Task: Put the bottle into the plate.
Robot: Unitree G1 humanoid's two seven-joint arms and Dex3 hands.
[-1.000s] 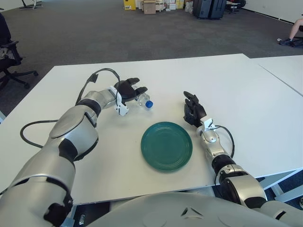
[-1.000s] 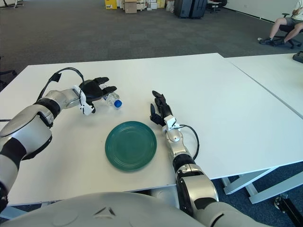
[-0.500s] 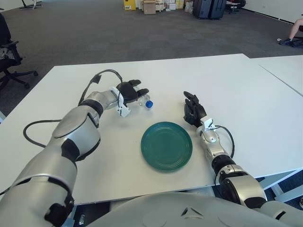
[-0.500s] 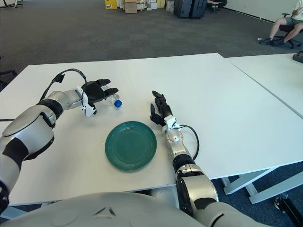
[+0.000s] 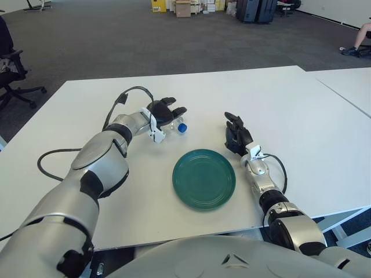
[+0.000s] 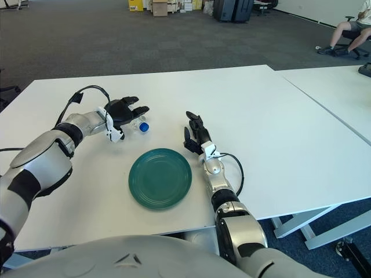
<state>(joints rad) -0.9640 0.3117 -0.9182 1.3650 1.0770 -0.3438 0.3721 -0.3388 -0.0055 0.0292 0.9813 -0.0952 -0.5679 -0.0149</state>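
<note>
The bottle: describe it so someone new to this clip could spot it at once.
On the white table, look beyond the round green plate toward its far left. The bottle lies there on its side under the left hand. It is small and clear, with a blue cap pointing toward the plate.

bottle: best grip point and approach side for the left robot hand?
Grip the clear body, not the cap. The bottle lies on its side on the table, blue cap toward the plate, so the barrel suits a wrap from above and the robot's left. The left robot hand is already over it there, fingers spread. The right robot hand shows right of the plate.
</note>
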